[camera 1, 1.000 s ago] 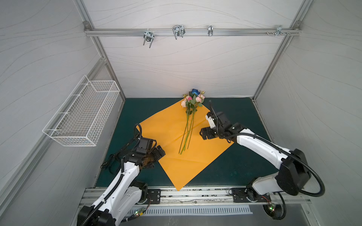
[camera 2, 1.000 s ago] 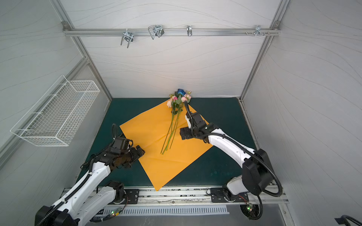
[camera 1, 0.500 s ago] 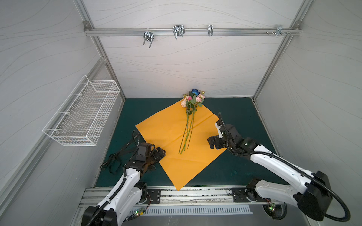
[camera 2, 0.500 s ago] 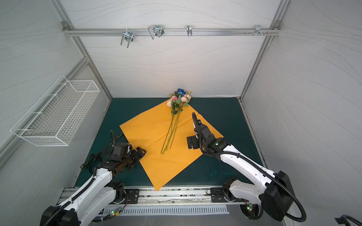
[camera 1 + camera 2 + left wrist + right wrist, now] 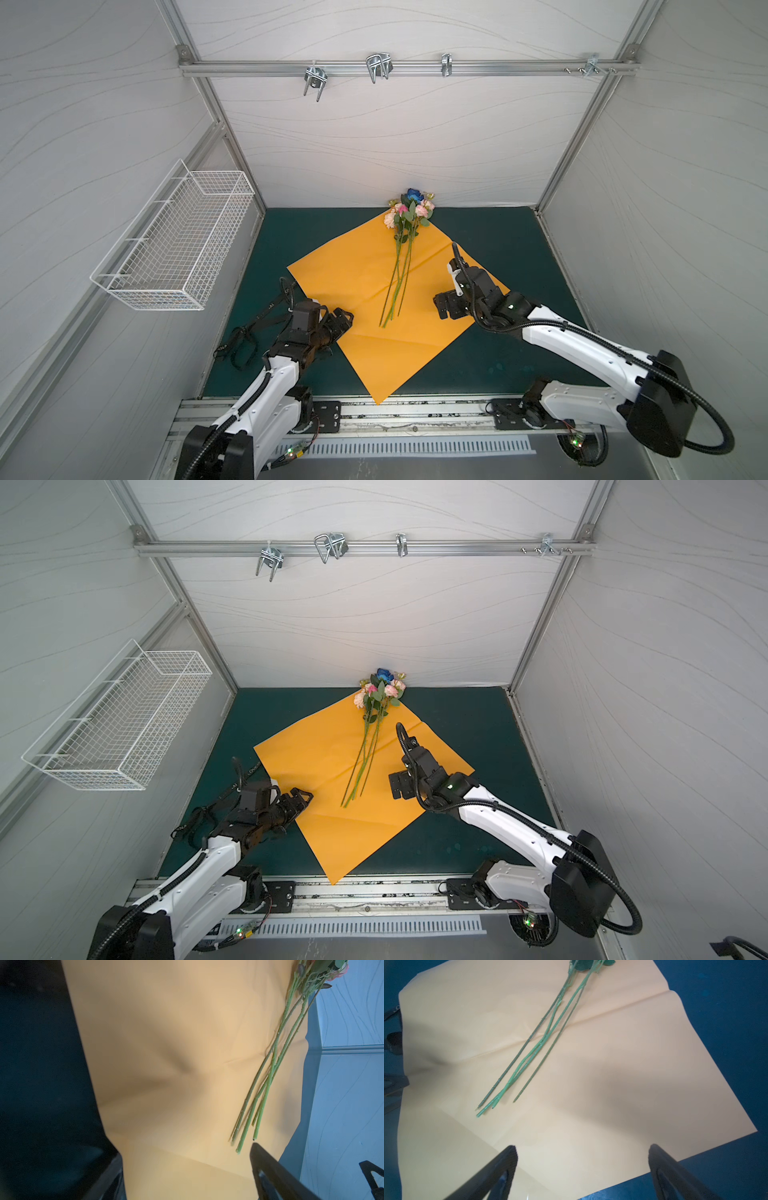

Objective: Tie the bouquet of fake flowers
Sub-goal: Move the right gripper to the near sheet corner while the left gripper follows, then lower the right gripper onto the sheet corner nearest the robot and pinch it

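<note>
Bouquet of fake flowers (image 5: 409, 214) lies at centre frame on the orange wrapping paper (image 5: 361, 270), blooms toward the back wall. Left pincer (image 5: 343, 318), at the paper's left edge, has its jaws spread and holds nothing. Right pincer (image 5: 442, 305), right of the stems, is spread wide and empty.

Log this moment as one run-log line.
bouquet of fake flowers: untied, flat on orange paper | left gripper: open, empty, at paper's left corner | right gripper: open, empty, above paper's right side
</note>
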You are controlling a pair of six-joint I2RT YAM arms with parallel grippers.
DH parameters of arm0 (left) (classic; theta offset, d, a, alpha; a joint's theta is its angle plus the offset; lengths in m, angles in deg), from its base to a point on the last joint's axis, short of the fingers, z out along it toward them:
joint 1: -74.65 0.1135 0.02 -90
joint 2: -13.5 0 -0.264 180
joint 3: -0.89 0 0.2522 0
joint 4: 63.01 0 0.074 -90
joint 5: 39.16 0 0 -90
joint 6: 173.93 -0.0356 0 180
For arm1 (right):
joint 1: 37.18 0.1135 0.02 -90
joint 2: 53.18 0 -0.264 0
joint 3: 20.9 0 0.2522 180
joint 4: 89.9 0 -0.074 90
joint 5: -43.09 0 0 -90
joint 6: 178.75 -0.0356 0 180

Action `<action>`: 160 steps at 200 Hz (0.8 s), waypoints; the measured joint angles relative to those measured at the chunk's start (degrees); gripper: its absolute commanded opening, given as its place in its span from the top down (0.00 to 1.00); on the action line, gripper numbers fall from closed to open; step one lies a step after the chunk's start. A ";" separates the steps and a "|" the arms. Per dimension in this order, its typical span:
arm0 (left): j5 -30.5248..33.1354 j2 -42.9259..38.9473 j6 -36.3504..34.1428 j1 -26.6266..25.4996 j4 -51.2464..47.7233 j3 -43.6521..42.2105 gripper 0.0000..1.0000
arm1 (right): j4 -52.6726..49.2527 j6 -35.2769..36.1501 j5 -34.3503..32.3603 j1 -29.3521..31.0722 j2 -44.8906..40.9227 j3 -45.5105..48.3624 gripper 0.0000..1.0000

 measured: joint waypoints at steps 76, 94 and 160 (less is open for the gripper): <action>-2.47 3.39 1.95 0.02 2.40 -0.09 0.21 | -0.04 6.23 -7.45 24.61 7.04 -0.07 0.01; -3.48 4.42 2.69 0.02 2.86 -0.07 0.29 | -0.50 6.58 -8.85 28.02 8.35 -0.07 0.01; -7.72 7.10 5.01 0.02 1.40 2.89 0.49 | 0.44 9.27 -12.98 36.35 10.51 0.55 0.01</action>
